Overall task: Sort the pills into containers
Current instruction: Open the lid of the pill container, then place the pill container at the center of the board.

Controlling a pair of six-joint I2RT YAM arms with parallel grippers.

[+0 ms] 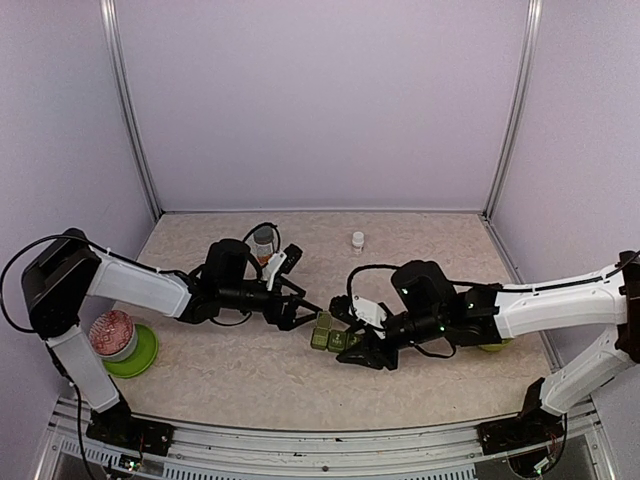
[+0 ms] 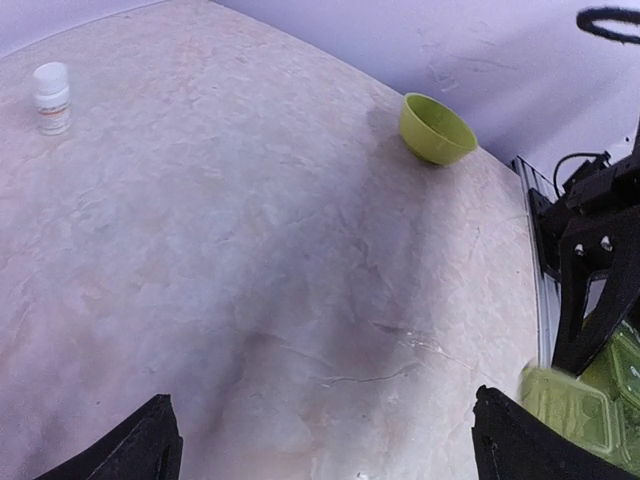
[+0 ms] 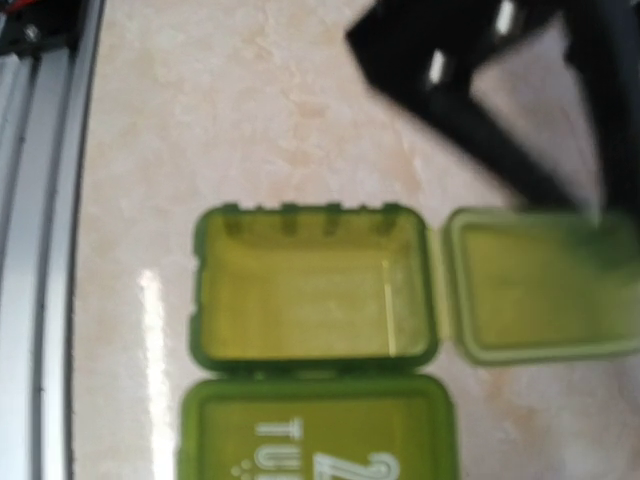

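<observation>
The olive-green pill box (image 1: 330, 336) is above the table in my right gripper. In the right wrist view one compartment (image 3: 310, 290) stands open and empty, its lid (image 3: 540, 280) flipped out to the right, and the compartment next to it (image 3: 320, 430) is closed. My left gripper (image 1: 305, 310) is open and empty just left of the box, its fingers (image 2: 520, 440) spread wide over bare table. My right gripper (image 1: 360, 350) holds the box, and its fingers do not show in its own view. No loose pills are in view.
An amber pill bottle (image 1: 263, 243) and a small white bottle (image 1: 357, 241) stand at the back. A lime-green bowl (image 2: 435, 128) sits far right, behind the right arm. A green dish with a red-patterned bowl (image 1: 112, 335) is at the left edge.
</observation>
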